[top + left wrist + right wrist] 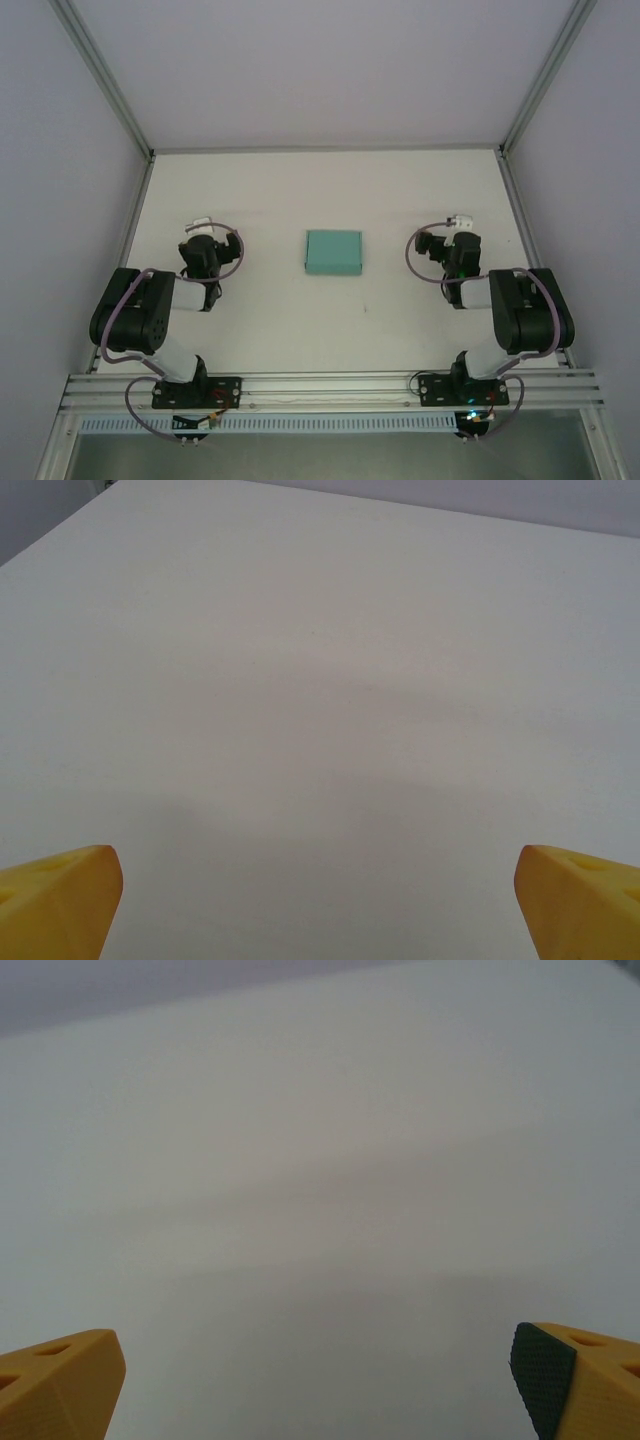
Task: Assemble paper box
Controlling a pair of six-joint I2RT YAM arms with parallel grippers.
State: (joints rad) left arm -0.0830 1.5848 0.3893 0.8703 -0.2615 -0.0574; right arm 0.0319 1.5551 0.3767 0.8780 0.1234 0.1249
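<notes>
Teal paper box [333, 252] lies mid worktop [270, 320], between the two arms and well apart from both.

Handling (judgement):
- Thin card, so very light.
- Flexes easily, and creases or dents if pinched hard.
- The face is probably smooth and likely to slide on the white worktop when pushed from one side only.
- Best hold: one gripper pinches a short edge or flap rim while the other braces the opposite side. Avoid squeezing the middle of a panel.

Grippers:
- The left gripper [201, 224] has its jaws spread wide and holds nothing. In the left wrist view the yellow fingertips [60, 895] sit at the bottom corners with nothing between them.
- The right gripper [461, 221] is the same, fully spread and empty. A dark textured pad [542, 1375] lines one fingertip.

Hard to make out:
- From above, the box reads as a plain rectangle with a slightly darker near edge.
- Cannot tell whether it is a folded-flat blank or an already closed box, nor how tall it stands.
- No flaps, slots or fold lines are legible at this size, and the underside is hidden.
- In the top view the fingers are tiny and partly blocked by the wrist bodies, so the jaw gap is unreadable there.
</notes>
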